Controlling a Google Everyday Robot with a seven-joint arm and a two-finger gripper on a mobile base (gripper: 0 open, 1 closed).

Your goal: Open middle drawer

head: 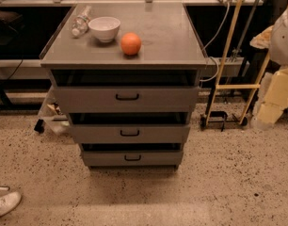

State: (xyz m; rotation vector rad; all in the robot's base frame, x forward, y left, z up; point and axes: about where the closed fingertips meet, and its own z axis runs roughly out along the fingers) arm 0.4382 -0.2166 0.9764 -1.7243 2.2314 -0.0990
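The grey metal cabinet (125, 55) has three drawers, each with a small black loop handle. The middle drawer (101, 134) sits between the top drawer (87, 99) and the lowest drawer (106, 159). Its handle (130, 133) is at the centre of its flat front, and the front looks about flush with the others. My arm and gripper (271, 105) show as a pale white and yellowish shape at the right edge. It is well to the right of the cabinet, about level with the top two drawers, and touches nothing.
On the cabinet top are an orange (131, 44), a white bowl (104, 28) and a plastic bottle (80, 21) lying down. A yellow hand truck (228, 86) stands right of the cabinet. A white shoe (5, 204) is at the bottom left on the speckled floor.
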